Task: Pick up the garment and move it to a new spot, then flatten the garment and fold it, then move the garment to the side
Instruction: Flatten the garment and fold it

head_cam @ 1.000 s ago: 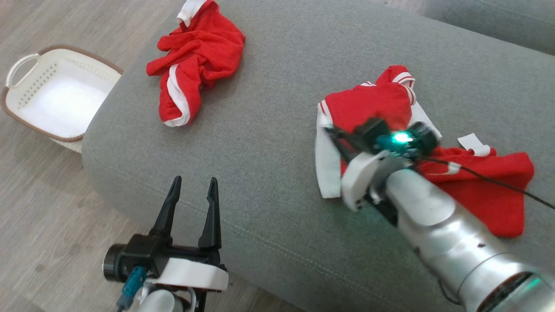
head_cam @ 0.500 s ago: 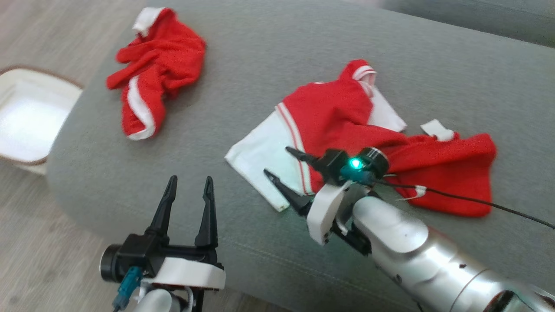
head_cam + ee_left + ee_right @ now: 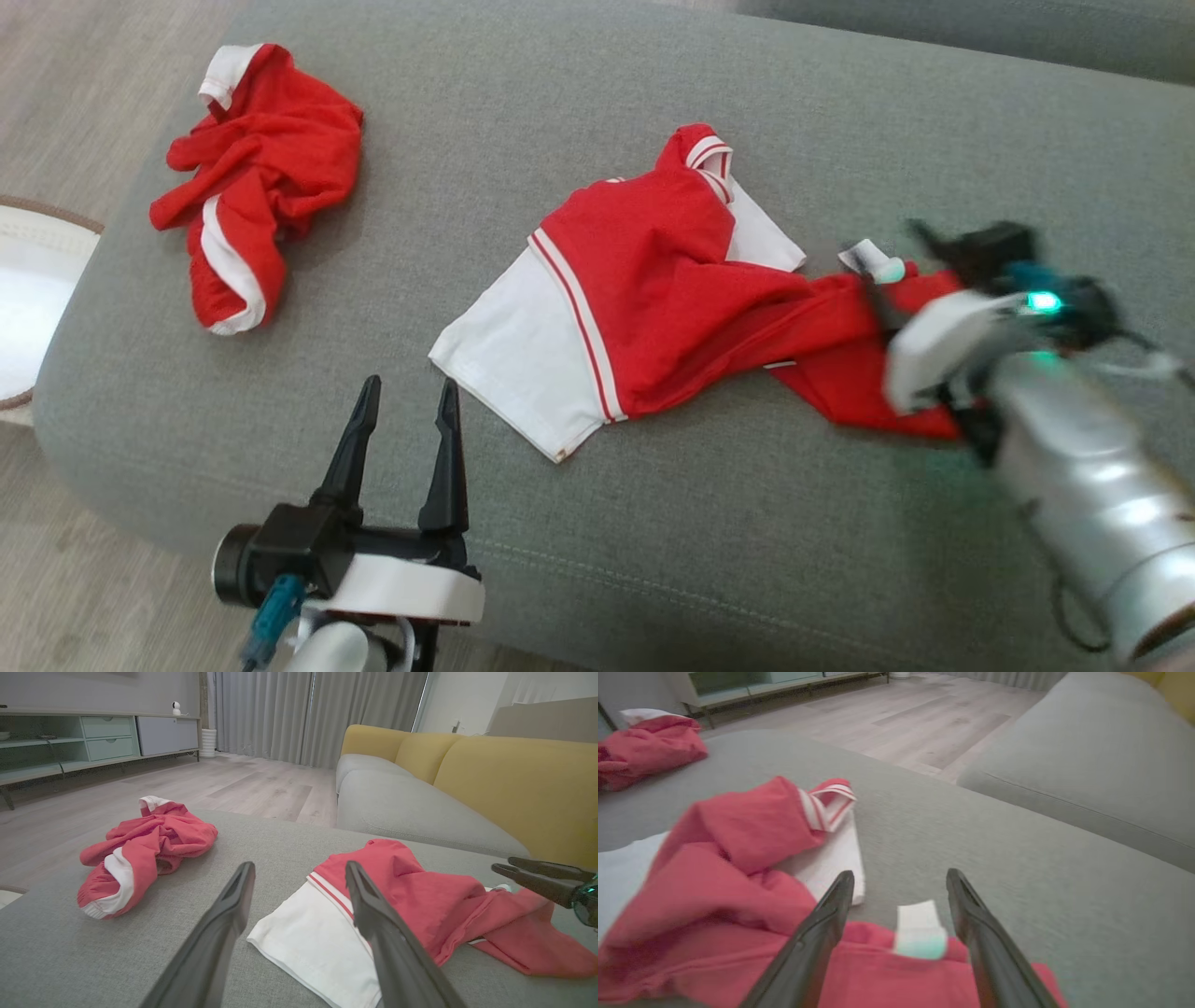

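So the garment (image 3: 653,308) is a red top with a big white panel and thin red-and-white striped trim, lying around the middle of the grey cushion (image 3: 560,112). The white panel end is spread out pretty flat toward the robot's left. The red part is bunched and twisted into a long wrinkly rope running off to the right, and one striped cuff is poking up at the far side. There's a small white tab (image 3: 920,928) on the red fabric at that right end. The right gripper (image 3: 899,877) sits low over that end with its fingers spread apart, the tab lying between them in the wrist view. Can't tell if they actually touch the cloth, and the arm is a blur in the head view. The left gripper (image 3: 406,411) hangs at the near edge of the cushion, fingers spread too and holding nothing, pointing at the white panel but clear of it. A second red garment (image 3: 252,177) is crumpled up at the far left of the cushion, well apart, and a basket (image 3: 37,229) sits on the floor past that edge.
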### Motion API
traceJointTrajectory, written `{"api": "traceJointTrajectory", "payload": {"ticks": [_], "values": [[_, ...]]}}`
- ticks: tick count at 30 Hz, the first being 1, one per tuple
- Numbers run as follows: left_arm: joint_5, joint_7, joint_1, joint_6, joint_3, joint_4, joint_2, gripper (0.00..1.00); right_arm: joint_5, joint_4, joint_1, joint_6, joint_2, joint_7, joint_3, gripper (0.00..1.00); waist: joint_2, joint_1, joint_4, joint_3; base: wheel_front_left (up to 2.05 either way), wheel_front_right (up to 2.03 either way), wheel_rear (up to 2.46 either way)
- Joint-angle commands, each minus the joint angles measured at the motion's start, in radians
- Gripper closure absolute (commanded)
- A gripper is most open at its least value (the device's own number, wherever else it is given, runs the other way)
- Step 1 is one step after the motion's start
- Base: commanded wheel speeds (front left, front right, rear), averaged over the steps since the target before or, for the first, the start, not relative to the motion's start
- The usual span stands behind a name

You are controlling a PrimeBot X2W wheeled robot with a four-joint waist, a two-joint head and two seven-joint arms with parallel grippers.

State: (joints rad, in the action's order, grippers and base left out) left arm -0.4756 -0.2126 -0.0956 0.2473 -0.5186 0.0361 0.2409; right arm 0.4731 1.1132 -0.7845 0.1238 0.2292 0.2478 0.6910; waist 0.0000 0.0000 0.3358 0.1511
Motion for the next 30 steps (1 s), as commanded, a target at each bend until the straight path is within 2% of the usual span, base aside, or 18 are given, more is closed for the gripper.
{"api": "traceJointTrajectory", "payload": {"ticks": [1,7,13,18,19,21,22,23,24,26,30], "values": [[-0.001,-0.004,-0.029,0.006,0.031,-0.032,0.017,0.00,-0.006,0.011,-0.031,0.007,0.011,0.012,-0.019,0.00,0.0000,0.0000,0.006,0.007,0.00,0.00,0.00],[-0.002,-0.005,-0.039,0.003,0.028,-0.033,0.020,0.00,0.019,0.113,-0.059,0.007,0.029,-0.060,-0.077,0.00,0.0000,0.0000,0.024,0.030,0.00,0.00,0.00],[-0.001,-0.007,-0.041,0.009,0.026,-0.031,0.017,0.00,0.041,0.149,-0.066,0.007,0.056,-0.156,-0.095,0.00,0.0000,0.0000,0.037,0.040,0.00,0.00,0.00],[-0.004,-0.011,-0.038,0.015,0.032,-0.030,0.019,0.00,0.066,0.154,-0.049,0.007,0.053,-0.219,-0.092,0.00,0.0000,0.0000,0.033,0.038,0.00,0.00,0.00],[-0.004,-0.011,-0.038,0.016,0.031,-0.030,0.019,0.00,0.071,0.151,-0.046,0.007,0.051,-0.233,-0.089,0.09,0.0000,0.0000,0.031,0.038,0.00,0.00,0.00],[-0.003,-0.011,-0.039,0.019,0.029,-0.031,0.019,0.00,0.090,0.140,-0.038,0.007,0.047,-0.264,-0.086,0.37,0.0000,0.0000,0.025,0.037,0.00,0.00,0.00],[-0.003,-0.011,-0.039,0.019,0.029,-0.031,0.019,0.00,0.090,0.140,-0.038,0.007,0.047,-0.264,-0.086,0.37,0.0000,0.0000,0.025,0.037,0.00,0.00,0.00],[-0.003,-0.010,-0.039,0.019,0.029,-0.032,0.019,0.00,0.103,0.132,-0.034,0.007,0.046,-0.278,-0.087,0.54,0.0000,0.0000,0.023,0.036,0.00,0.00,0.00],[-0.004,-0.010,-0.040,0.019,0.029,-0.031,0.020,0.00,0.113,0.125,-0.029,0.007,0.045,-0.294,-0.085,0.62,0.0000,0.0000,0.020,0.036,0.00,0.00,0.00],[-0.005,-0.010,-0.041,0.018,0.029,-0.031,0.022,0.00,0.133,0.107,-0.019,0.007,0.044,-0.323,-0.079,1.00,0.0000,0.0000,0.016,0.037,0.00,0.00,0.00],[-0.006,-0.011,-0.043,0.018,0.029,-0.033,0.025,0.00,0.155,0.062,-0.019,0.007,0.062,-0.306,-0.077,1.00,0.0000,0.0000,0.010,0.040,0.00,0.00,0.00]]}}
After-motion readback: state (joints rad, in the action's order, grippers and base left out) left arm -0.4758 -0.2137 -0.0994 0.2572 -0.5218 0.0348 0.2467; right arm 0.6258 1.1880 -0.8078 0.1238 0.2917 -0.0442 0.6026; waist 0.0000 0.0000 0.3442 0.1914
